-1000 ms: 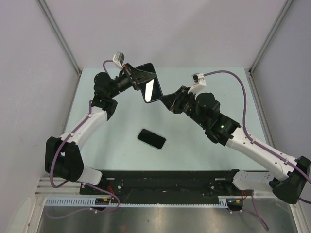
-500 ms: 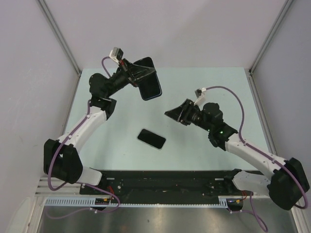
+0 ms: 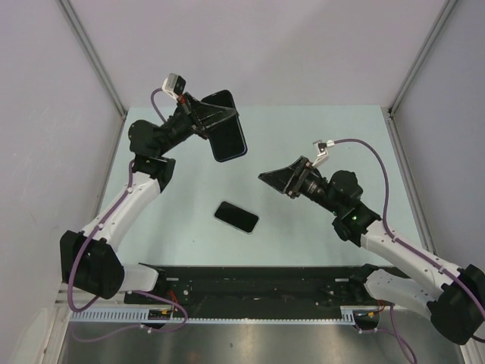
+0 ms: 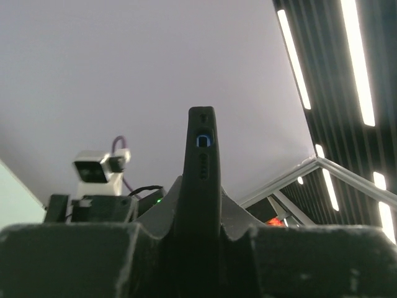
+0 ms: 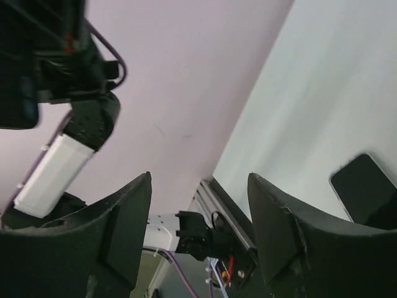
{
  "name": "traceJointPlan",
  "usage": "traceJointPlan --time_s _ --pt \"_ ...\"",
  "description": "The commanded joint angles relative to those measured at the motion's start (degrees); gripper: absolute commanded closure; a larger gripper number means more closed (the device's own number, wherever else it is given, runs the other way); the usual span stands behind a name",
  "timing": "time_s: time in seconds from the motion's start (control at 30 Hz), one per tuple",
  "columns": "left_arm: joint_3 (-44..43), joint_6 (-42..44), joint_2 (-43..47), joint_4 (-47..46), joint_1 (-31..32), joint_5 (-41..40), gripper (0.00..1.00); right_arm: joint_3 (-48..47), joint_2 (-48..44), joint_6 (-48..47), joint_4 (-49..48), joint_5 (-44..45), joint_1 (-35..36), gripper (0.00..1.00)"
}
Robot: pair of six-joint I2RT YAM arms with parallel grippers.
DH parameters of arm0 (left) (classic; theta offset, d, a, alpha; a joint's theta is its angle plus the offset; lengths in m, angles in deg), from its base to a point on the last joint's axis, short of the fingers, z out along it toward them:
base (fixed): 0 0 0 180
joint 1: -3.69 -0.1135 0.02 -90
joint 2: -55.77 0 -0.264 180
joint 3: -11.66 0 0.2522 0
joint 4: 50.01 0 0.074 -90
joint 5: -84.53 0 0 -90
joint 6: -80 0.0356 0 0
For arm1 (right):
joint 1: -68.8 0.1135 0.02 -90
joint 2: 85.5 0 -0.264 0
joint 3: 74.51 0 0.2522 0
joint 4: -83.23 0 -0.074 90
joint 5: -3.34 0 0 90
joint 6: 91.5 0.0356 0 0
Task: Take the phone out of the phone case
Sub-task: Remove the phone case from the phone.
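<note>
My left gripper (image 3: 218, 123) is raised over the far left of the table and shut on the upper half of the black phone case (image 3: 229, 140). In the left wrist view the case (image 4: 203, 167) stands edge-on between the jaws, with button bumps along its side. I cannot tell whether anything sits inside it. A flat black phone (image 3: 236, 217) lies on the pale green table (image 3: 326, 136), near the middle. It also shows at the right edge of the right wrist view, phone (image 5: 366, 189). My right gripper (image 3: 271, 180) hovers open and empty, right of the case and apart from it.
A black rail (image 3: 258, 284) with wiring runs along the table's near edge between the arm bases. Grey walls and slanted metal frame posts (image 3: 95, 64) close in the table on the left, right and back.
My right gripper opened, let go of the case's lower corner and drew back to the right. The left arm tilted the case further left and up. The phone on the table stayed put.
</note>
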Motion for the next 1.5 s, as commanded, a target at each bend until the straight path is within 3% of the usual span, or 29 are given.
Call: traceJointPlan --time_s 0.0,0.13,0.37,0.47,0.53,0.73,0.93,0.97,1.07,1.3,1.47 --pt "-1.78 5.30 1.01 6.38 -0.33 0.88 1.00 -2.05 -2.30 -1.02 -4.35 3.00 0.37 0.32" --pt "-0.90 4.79 -0.48 6.05 -0.33 1.40 1.00 -5.04 -3.53 -4.97 1.62 8.70 1.86 0.28" --pt "2.35 5.06 -3.55 5.00 0.28 2.28 1.00 -8.21 -0.63 -4.19 -0.73 5.39 1.34 0.21" --pt "2.97 2.51 -5.13 0.87 0.37 3.07 1.00 -8.04 3.23 1.86 -7.75 -2.34 -1.30 0.20" --pt "2.27 1.54 -6.10 -0.19 0.46 3.34 1.00 -7.60 6.56 6.17 -17.49 -6.73 -1.74 0.20" --pt "1.47 -0.56 -6.89 -2.30 0.37 3.52 1.00 -7.42 12.72 13.29 -31.13 -10.52 -2.62 0.24" --pt "2.88 -2.32 -6.46 -3.44 0.46 2.81 1.00 -5.49 21.16 24.35 -50.98 -13.61 -3.41 0.55" --pt "2.79 -2.94 -6.72 -3.62 0.37 2.99 1.00 -5.05 23.60 27.51 -57.36 -13.35 -3.50 0.58" --pt "2.53 -4.17 -7.16 -5.46 0.46 3.25 1.00 -4.26 26.61 31.57 -64.61 -12.64 -3.76 0.68" --pt "1.56 -6.28 -8.30 -7.92 0.46 3.16 1.00 -4.26 30.21 33.16 -69.02 -11.15 -3.76 1.00" --pt "1.56 -12.59 -8.92 -14.15 0.63 2.81 1.00 -5.91 30.13 29.83 -70.61 -13.59 -4.11 1.00"
